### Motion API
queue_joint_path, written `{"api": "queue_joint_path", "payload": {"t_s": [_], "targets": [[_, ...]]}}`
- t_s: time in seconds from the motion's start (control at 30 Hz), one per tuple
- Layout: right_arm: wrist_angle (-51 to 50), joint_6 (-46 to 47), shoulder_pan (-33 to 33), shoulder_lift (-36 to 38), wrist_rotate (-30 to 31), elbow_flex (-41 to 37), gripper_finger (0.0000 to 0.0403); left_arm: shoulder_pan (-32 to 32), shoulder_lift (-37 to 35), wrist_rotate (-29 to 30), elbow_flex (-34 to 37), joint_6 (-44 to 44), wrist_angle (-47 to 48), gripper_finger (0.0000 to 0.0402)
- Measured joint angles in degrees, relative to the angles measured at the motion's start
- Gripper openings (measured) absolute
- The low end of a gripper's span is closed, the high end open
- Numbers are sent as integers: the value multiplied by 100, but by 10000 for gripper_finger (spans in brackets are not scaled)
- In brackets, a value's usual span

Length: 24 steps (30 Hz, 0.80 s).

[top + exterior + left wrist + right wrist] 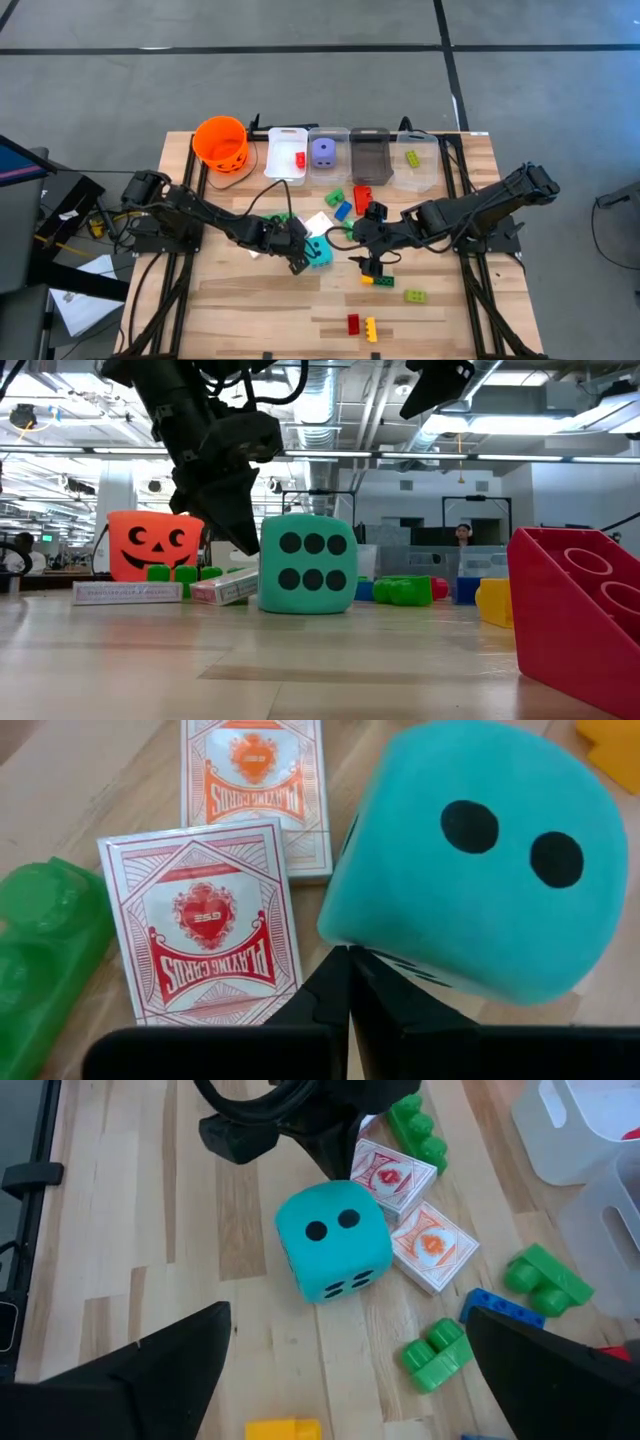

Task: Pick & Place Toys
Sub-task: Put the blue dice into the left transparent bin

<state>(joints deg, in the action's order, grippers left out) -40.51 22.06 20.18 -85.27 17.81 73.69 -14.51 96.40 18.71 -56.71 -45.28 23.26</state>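
A teal die with black dots [318, 252] [307, 563] rests on one face on the wooden table. Two red-and-white card packs [205, 925] [255, 790] lie flat beside it, along with a green brick [40, 950]. My left gripper [298, 262] [350, 955] is shut, its tip at the die's side toward the table's left. My right gripper [373, 262] [348, 1315] hangs open above the table to the right of the die and holds nothing. Below it lies a yellow brick [380, 280]. My left gripper's shut fingertips [245, 542] meet the teal die's side face in its upper half [385, 960]. The fingers slant down from the table's left. The die stands flat on the table, two dots showing on top [333, 1225].
Along the far edge stand an orange bucket [220, 142] and several clear bins [285, 152] [369, 152], one holding a purple die [323, 152]. Green, blue and red bricks [345, 203] lie in front of the bins. More bricks [414, 297] [362, 325] lie toward the near edge.
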Motion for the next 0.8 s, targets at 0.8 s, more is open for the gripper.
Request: {"api": "queue_joint_path", "payload": {"t_s": [0.8], "targets": [[-472, -402, 119, 546, -25, 2, 395, -24, -138, -416, 2, -51, 523, 0]]}}
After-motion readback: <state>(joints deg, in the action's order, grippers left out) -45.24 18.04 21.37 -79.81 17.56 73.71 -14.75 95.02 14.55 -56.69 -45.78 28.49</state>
